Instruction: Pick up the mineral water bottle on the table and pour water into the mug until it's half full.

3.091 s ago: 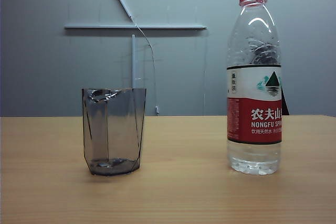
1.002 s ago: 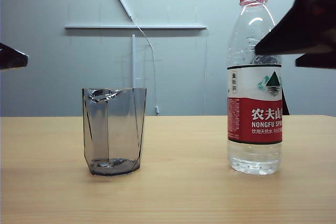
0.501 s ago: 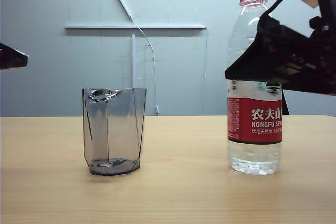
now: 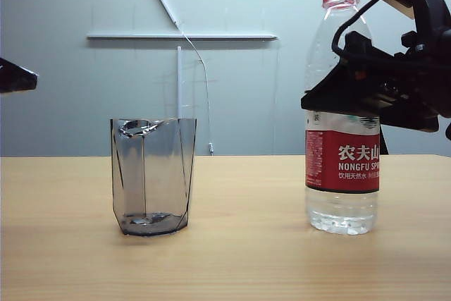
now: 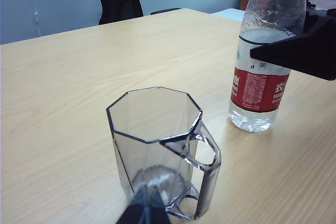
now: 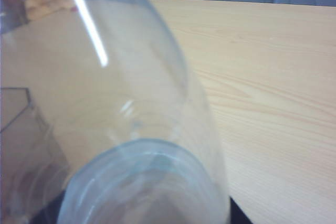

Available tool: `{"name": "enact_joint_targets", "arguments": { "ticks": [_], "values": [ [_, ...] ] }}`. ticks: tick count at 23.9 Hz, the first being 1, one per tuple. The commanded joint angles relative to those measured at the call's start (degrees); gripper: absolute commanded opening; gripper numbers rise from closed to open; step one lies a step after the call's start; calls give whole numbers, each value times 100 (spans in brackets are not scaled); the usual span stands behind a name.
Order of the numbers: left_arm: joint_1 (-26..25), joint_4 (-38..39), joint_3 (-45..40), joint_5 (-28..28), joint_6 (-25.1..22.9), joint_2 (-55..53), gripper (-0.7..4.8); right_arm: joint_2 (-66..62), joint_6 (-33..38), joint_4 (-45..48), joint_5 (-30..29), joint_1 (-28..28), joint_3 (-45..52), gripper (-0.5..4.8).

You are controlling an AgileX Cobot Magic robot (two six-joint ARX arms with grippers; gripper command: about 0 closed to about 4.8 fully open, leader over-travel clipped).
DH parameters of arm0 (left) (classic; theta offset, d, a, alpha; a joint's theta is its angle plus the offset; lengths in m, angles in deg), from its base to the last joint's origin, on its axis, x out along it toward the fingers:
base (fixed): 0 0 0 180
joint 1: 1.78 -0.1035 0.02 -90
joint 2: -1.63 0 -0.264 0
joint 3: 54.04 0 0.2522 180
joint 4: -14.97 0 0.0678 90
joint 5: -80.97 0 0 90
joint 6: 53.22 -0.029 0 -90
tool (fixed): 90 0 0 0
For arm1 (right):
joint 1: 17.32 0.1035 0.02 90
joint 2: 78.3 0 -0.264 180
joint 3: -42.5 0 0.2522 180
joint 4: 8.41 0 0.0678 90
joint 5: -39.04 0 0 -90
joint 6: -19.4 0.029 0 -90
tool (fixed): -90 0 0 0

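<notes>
A: Exterior view first, nearest things: what stands on the table (image 4: 232, 259)?

B: The mug (image 4: 152, 176), smoky and faceted, upright toward the left edge. The mineral water bottle (image 4: 342, 174) stands upright toward the right edge, well apart from the mug, cap off, with the water (image 4: 341, 211) low in its base.

A: And the right gripper (image 4: 338, 100)?

B: It is at the bottle, level with the top of the label. One dark finger crosses the bottle's front. The bottle's base rests on the table. Whether the jaws press the bottle or just stand around it, I cannot tell.

A: The right wrist view?

B: The bottle's clear upper part, very close and blurred, with the mug partly seen through it and the table beyond.

A: The left gripper?

B: In the left wrist view its tips (image 5: 148, 209) meet in a closed point, just before the mug (image 5: 157, 145), holding nothing. Farther off, the bottle (image 5: 261, 85) stands with the right gripper's finger (image 5: 299, 53) across it.
</notes>
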Motion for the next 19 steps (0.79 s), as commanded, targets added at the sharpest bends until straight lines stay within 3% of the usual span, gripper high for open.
{"name": "enact_joint_targets", "arguments": {
  "ticks": [1,5,9,13,17,19],
  "values": [
    [-4,-39,13,0,17,-9,-2,17,24,146,-9,4,-35,313],
    [-4,-37,13,-2,17,-9,-2,24,7,184,-13,4,-68,313],
    [-9,-37,15,-2,17,-9,-2,26,-511,-66,-94,11,-452,313],
    [-13,-37,15,0,17,-9,-2,20,-1235,-1287,-199,48,-1235,313],
    [-17,-39,15,-2,17,-9,-2,13,-2459,-3014,-243,223,-2245,313],
    [-22,-37,15,-2,17,-9,-2,-66,-2909,-3383,-225,332,-2588,312]
  ]
}}
